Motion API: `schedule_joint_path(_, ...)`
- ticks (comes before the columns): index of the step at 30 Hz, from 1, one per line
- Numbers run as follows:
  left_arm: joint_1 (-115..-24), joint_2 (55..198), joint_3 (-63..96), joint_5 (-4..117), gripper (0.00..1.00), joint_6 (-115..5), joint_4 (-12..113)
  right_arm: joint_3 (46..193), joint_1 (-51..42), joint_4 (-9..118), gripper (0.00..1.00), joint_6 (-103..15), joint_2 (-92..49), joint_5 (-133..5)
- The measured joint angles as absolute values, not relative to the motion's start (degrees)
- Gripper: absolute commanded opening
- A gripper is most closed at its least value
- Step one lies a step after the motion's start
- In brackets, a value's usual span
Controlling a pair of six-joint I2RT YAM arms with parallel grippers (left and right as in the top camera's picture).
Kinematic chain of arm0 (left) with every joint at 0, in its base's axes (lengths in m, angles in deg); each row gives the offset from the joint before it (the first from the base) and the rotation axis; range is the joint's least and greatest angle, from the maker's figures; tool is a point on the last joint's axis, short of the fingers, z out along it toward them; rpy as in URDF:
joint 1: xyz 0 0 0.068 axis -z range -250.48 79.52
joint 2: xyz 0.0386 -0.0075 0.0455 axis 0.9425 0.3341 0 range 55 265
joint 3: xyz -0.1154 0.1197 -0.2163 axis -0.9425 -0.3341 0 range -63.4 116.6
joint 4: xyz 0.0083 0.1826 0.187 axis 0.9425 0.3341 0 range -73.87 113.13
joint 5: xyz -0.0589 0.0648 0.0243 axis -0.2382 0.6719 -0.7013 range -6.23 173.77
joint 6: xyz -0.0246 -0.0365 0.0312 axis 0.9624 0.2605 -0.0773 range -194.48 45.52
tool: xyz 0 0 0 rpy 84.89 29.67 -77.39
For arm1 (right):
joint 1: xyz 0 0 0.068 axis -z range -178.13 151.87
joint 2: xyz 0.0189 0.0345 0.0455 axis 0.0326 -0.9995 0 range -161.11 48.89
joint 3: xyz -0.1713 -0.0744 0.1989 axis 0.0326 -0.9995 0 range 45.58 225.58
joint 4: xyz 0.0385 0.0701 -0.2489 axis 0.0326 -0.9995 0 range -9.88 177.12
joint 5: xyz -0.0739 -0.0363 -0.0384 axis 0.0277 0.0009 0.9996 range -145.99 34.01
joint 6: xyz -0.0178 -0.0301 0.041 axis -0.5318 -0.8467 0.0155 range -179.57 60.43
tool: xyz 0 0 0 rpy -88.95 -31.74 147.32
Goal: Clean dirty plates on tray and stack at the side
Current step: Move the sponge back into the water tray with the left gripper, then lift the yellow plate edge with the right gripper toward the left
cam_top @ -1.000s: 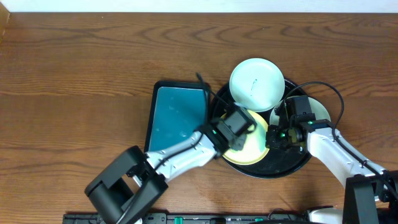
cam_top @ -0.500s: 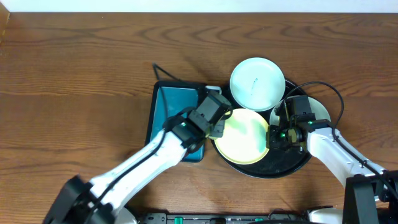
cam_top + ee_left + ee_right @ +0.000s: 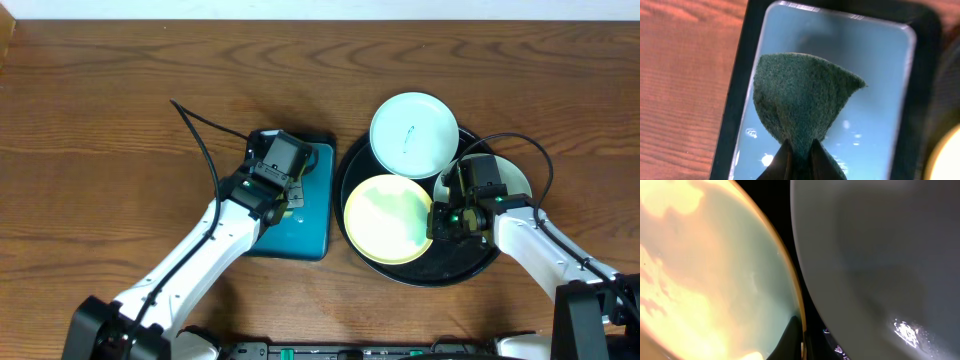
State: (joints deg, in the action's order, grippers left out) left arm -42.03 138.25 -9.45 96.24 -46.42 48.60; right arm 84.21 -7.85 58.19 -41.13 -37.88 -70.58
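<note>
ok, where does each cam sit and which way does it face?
Overhead: above the table, facing straight down; left arm, right arm, tray, plates, teal tray.
Left wrist: on left arm, facing down past left gripper, shut on a green pad over the teal tray.
Right wrist: on right arm, close on the yellow plate, its rim pinched by right gripper; pale plate beside.
Shared: overhead and left wrist both show the teal tray.

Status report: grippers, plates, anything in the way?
Left gripper shut on green pad, over teal tray. Right gripper shut on yellow plate rim. Three plates on black tray, none stacked. Nothing blocking.
</note>
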Motion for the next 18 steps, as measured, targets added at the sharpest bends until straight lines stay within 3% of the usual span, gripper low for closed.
schedule_joint_path(18, -42.21, 149.13, -9.62, 94.21, 0.08, -46.42, 45.45, 84.19, -9.75, 58.50, 0.01, -40.89, -37.90, -74.54)
